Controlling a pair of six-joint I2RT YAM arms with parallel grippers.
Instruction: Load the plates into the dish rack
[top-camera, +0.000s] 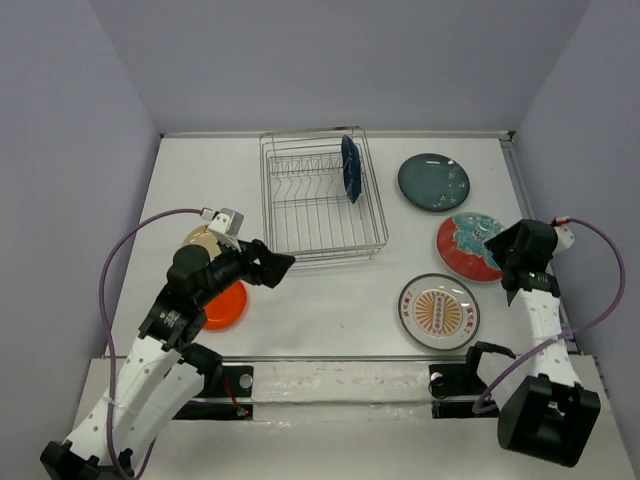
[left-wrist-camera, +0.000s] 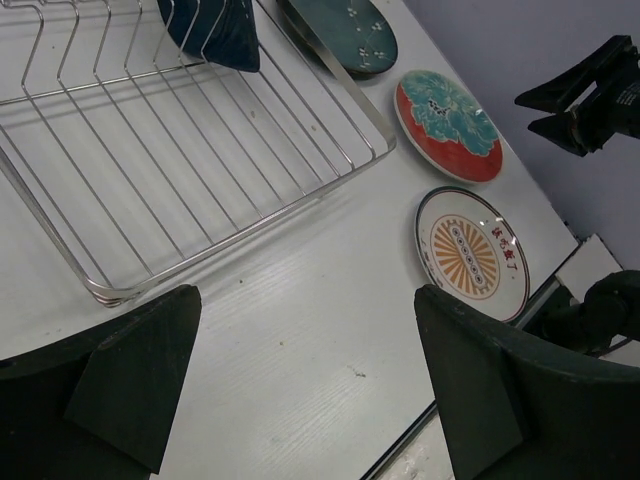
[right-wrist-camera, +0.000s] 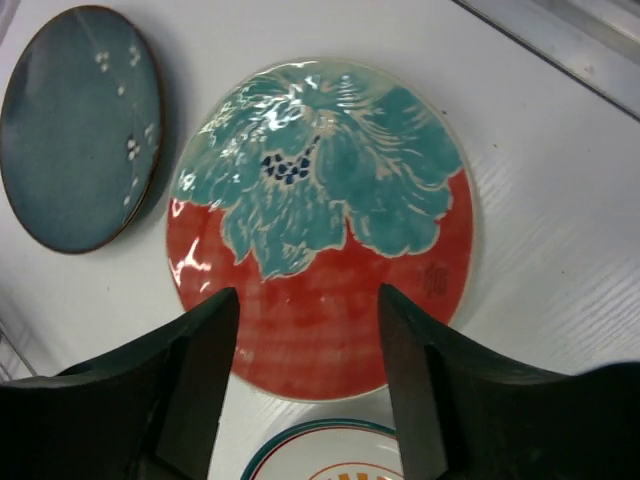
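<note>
Silver wire dish rack sits far-centre on the table. Dark blue round plate stands upright between its right-end dividers, so loaded. Right gripper, fingers spread and empty, hovers over the red round plate with teal centre by the right edge, probably lining up a grasp. Left gripper, spread and empty, waits at the rack's near-left corner.

dish rack: bright metal wire, shiny. red plate: glossy glaze, strong glare, raised pattern. teal-grey plate: smooth, duller sheen. table: white, matt, faint linear grain. right gripper fingers: matt black plastic.
</note>
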